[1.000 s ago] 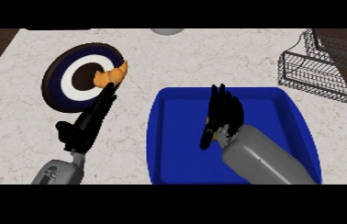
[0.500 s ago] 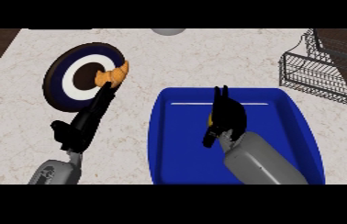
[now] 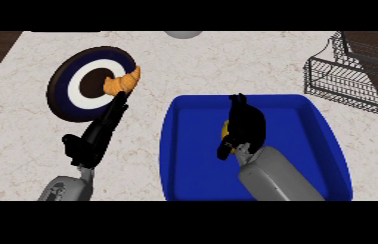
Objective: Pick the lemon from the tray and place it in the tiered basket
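Note:
The blue tray lies at the lower right of the counter. Inside it, my right hand covers the yellow lemon, fingers and thumb curled round it; only a sliver of yellow shows at the hand's left side. The black wire tiered basket stands at the far right edge, well apart from the tray. My left hand rests open on the counter left of the tray, fingers pointing toward the plate.
A round plate with dark blue and white rings lies at the upper left, with an orange croissant on its right rim. A grey round object sits at the counter's far edge.
My right hand has stayed in about the same place and closed down round the lemon in the tray. The left hand has barely moved.

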Robot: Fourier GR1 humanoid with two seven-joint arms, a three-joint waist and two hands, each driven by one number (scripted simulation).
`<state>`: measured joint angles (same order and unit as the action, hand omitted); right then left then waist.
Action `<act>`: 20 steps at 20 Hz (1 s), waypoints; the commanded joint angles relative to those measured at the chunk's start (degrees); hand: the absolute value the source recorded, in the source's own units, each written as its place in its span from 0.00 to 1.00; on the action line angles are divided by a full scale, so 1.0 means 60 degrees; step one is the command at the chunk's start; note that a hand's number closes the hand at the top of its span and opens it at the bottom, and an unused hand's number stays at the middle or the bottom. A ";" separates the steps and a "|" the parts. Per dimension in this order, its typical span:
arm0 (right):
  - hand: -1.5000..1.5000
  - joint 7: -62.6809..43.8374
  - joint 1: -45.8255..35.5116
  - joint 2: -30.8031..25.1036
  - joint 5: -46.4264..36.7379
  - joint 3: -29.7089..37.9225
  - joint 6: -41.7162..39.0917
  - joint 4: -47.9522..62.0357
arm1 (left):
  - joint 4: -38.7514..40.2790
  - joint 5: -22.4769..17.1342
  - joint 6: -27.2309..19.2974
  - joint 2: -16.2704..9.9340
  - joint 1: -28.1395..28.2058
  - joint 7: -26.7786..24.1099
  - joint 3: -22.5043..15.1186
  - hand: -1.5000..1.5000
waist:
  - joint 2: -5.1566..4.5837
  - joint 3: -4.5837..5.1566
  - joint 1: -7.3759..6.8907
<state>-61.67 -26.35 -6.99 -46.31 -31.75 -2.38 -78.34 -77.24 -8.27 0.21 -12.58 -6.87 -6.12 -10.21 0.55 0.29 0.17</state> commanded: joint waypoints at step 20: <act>1.00 1.0655 0.2410 -0.8119 0.6650 0.8360 -0.1429 0.1696 | -0.0320 -0.0043 -0.0292 -0.0041 0.0820 -0.0248 0.0451 0.50 | 0.0060 -0.0139 0.0992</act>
<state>-8.40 -11.55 -51.27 -15.43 8.79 -7.68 -71.82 -78.65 -8.78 -1.89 -12.74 -2.50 -7.02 -7.12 0.85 -0.66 7.20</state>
